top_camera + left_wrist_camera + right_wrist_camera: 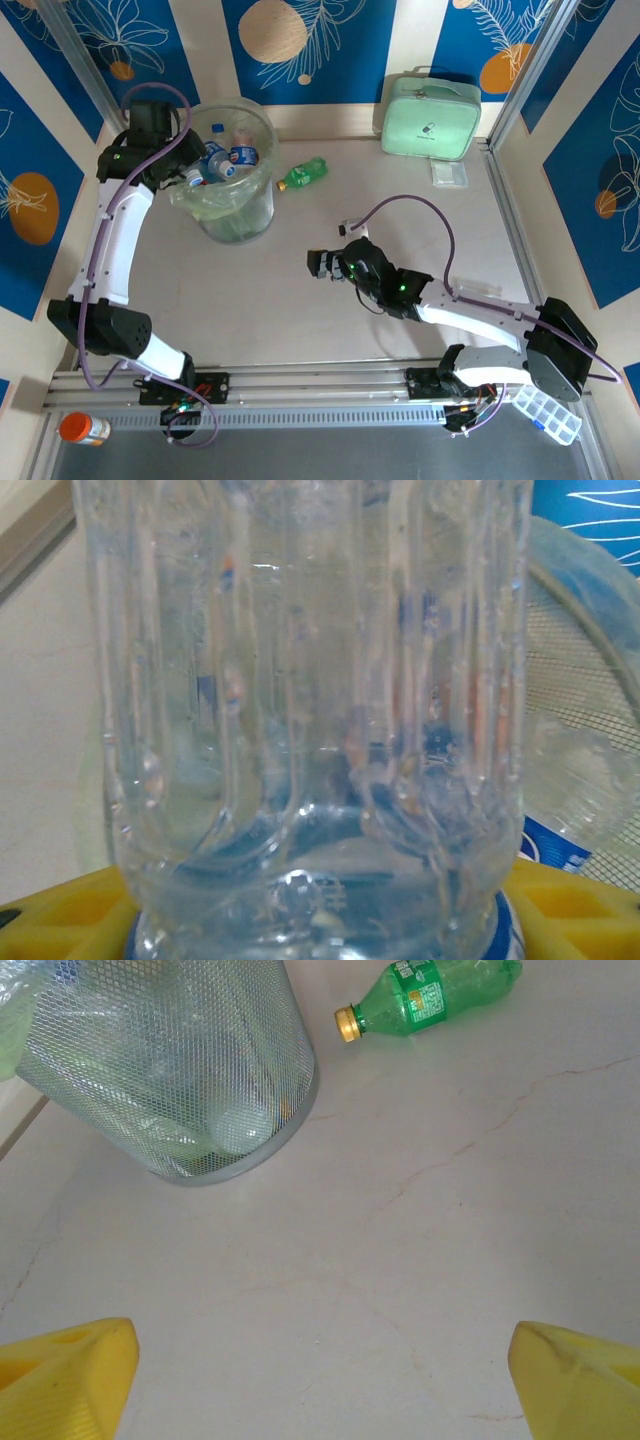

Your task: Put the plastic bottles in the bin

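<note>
Seen from above, the bin [240,215] stands at 10 o'clock on the desk [270,320]. The left gripper [192,172] hangs over its rim, jaws clamped on a clear bottle [300,730]. The right gripper [322,264] sits at mid-desk, jaws wide and empty. Releasing the bottle looks like the step in hand. It is best done with the bottle well inside the rim, so it drops into the liner rather than glancing off. Count: one bin; one clear bottle held; one green bottle [303,173] lying on the desk at the bin's 3 o'clock; at least two blue-labelled bottles [243,155] inside, exact number unclear.
</note>
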